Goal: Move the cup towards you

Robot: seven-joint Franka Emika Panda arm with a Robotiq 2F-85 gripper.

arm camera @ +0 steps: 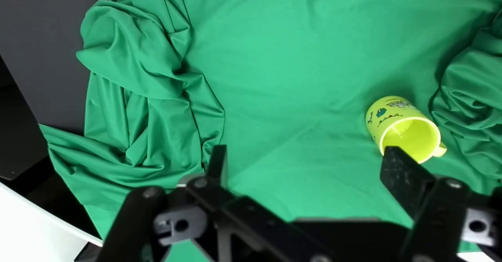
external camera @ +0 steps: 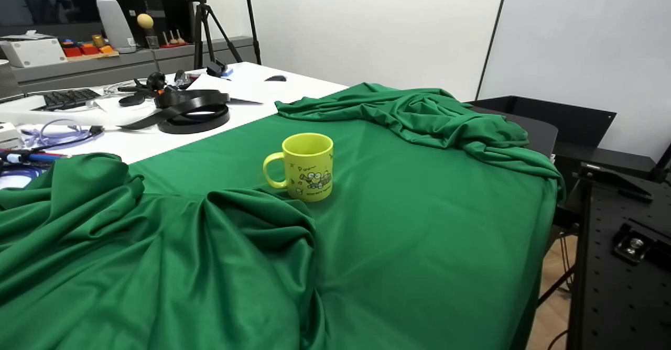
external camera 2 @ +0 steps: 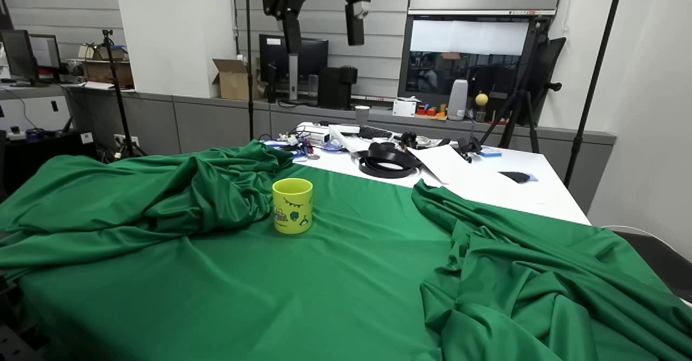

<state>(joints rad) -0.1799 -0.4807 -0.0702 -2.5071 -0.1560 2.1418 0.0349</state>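
Note:
The cup, a small yellow-green mug with a printed design, stands upright on the green cloth in both exterior views (external camera: 314,179) (external camera 2: 292,212). Its loop handle shows in an exterior view at its left side. My gripper (external camera 2: 324,46) is open and empty, high above the cloth and well apart from the cup. In the wrist view the cup (arm camera: 382,117) lies toward the right, past the tip of the right finger, which overlaps a bit of its rim. The space between the fingertips (arm camera: 305,149) shows only cloth.
Green cloth (external camera: 419,234) covers the table, with a bunched heap (external camera 2: 216,199) right beside the cup and another heap (external camera 2: 519,285) farther off. A black coiled strap (external camera: 194,111), cables and a keyboard (external camera: 68,98) lie on the white table part. Tripods stand behind.

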